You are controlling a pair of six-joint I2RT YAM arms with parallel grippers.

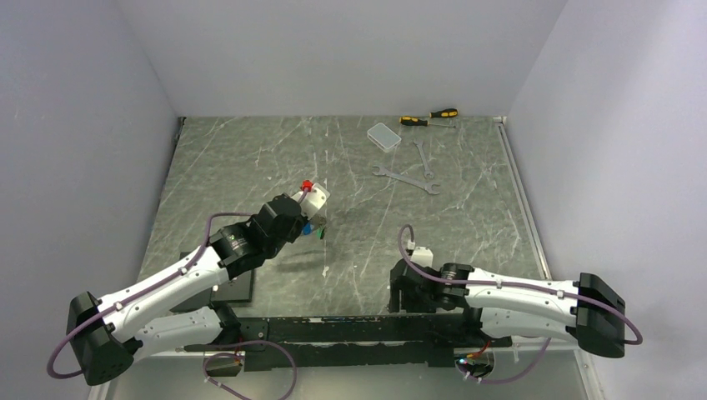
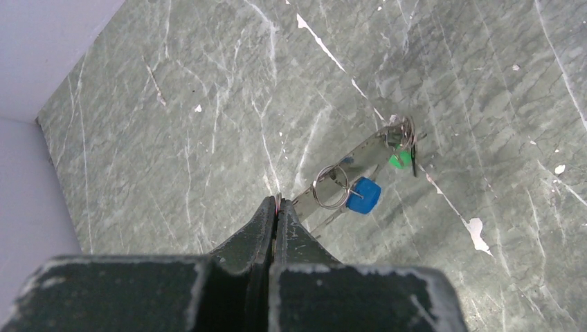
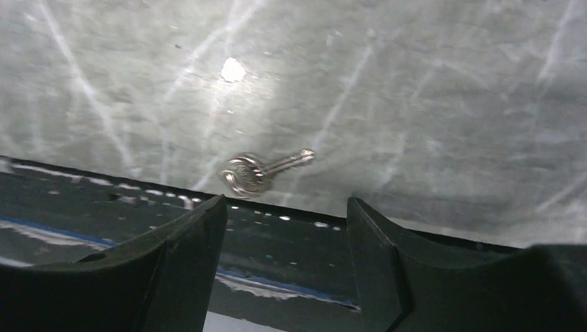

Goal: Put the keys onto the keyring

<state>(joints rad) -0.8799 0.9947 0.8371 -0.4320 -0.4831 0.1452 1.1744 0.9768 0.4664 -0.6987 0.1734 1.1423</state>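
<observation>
Veined grey-green stone-look tabletop point(image 1: 250, 158) lay below. The left gripper point(image 2: 277, 205) was pinched tight on the thin wire keyring point(image 2: 374, 142), which carried a blue-headed key point(image 2: 363, 195) and a green-headed key point(image 2: 399, 160). The right gripper point(image 3: 286, 205) gaped wide, holding nothing, above a round-headed silver key point(image 3: 259, 171) lying flat.

No readable text in any of my views. No labels, brands or numbers I can make out.

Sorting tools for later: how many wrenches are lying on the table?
2. Both lie toward the far right of the table: a longer wrench, and a shorter wrench just beyond it. The arms might hide others, but none shows.
</observation>
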